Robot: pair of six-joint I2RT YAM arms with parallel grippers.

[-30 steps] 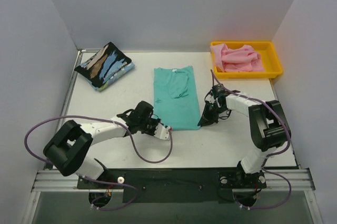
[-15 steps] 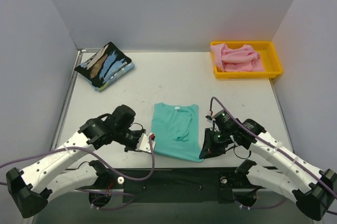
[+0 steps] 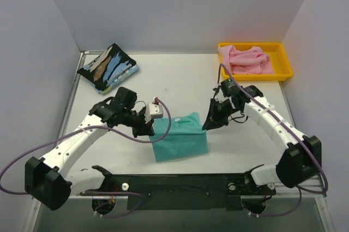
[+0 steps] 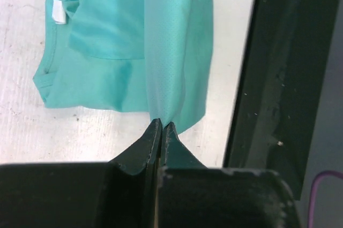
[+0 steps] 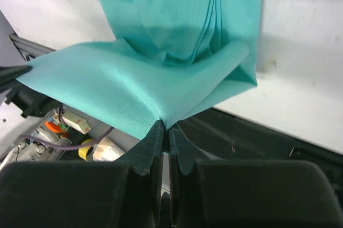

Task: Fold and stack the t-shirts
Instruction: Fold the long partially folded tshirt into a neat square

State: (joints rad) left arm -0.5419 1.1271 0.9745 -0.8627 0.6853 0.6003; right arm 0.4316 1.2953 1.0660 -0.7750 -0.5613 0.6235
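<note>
The teal-green t-shirt (image 3: 182,139) lay near the front middle of the table (image 3: 245,147), one end lifted. Soft, light and limp, it would sag unless pinched at corners; the left tool (image 4: 162,127) and right tool (image 5: 164,127) each clamped a corner. The streaked black t-shirt (image 3: 108,68) and the pink t-shirt (image 3: 245,60) in its yellow tray (image 3: 256,78) sat well apart, obstructing nothing.

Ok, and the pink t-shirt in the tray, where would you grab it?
Probably from straight above, pinching a raised fold near the middle of the pink t-shirt. It lies crumpled inside the yellow tray, whose walls block a sideways approach, and the bunched cloth offers a ridge to close on.
</note>
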